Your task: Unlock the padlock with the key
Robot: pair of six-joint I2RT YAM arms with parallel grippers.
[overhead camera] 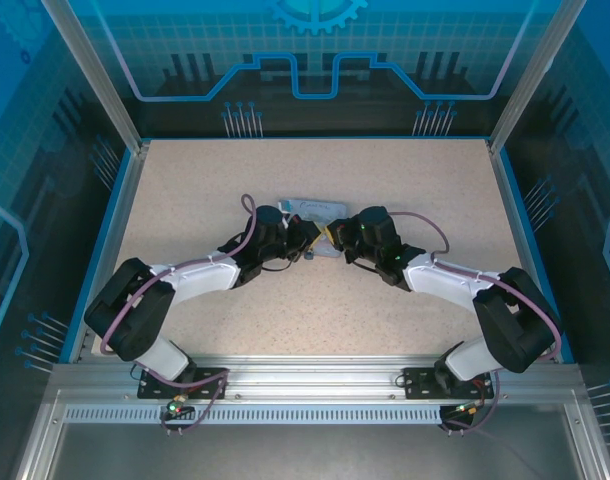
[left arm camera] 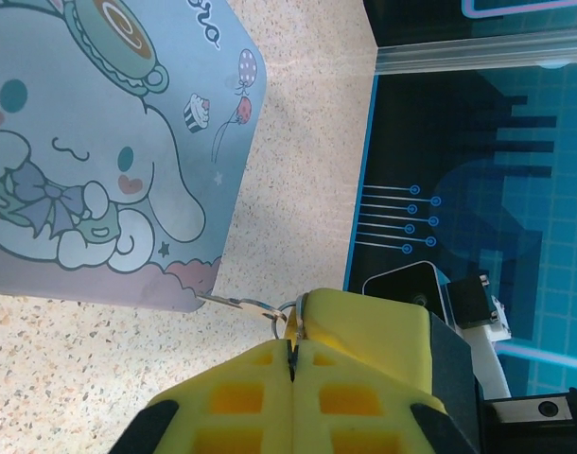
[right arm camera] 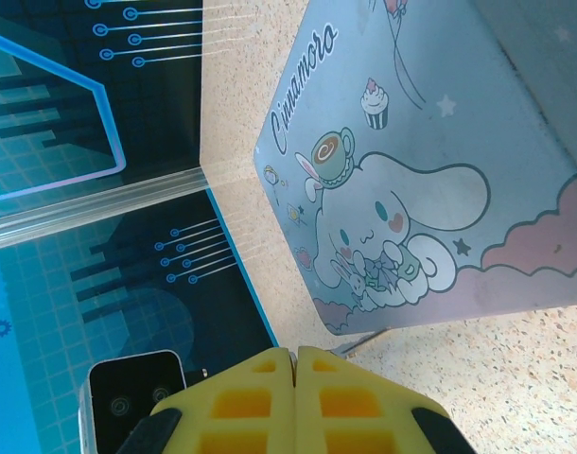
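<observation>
My left gripper (left arm camera: pixel 291 342) is shut, its yellow pads pinching a thin dark sliver, almost wholly hidden between them. A thin metal loop curves out of the seam and meets a small ring. From that ring a thin silvery key (left arm camera: pixel 230 304) sticks out towards the tin's corner. The right gripper's yellow finger (left arm camera: pixel 374 326) presses in from the right, touching my left fingertips. In the right wrist view the right gripper (right arm camera: pixel 294 352) is shut with a bit of grey metal in its seam, and the key (right arm camera: pixel 362 341) pokes out beside it. From above, both grippers (overhead camera: pixel 313 243) (overhead camera: pixel 333 236) meet at mid-table.
A pale blue-grey tin (overhead camera: pixel 310 208) with a cartoon picture (left arm camera: pixel 99 142) (right arm camera: pixel 440 170) lies flat just beyond the grippers, its near corner a finger's width from them. Speckled beige tabletop (overhead camera: pixel 405 330) spreads around; blue rails and dark walls bound it.
</observation>
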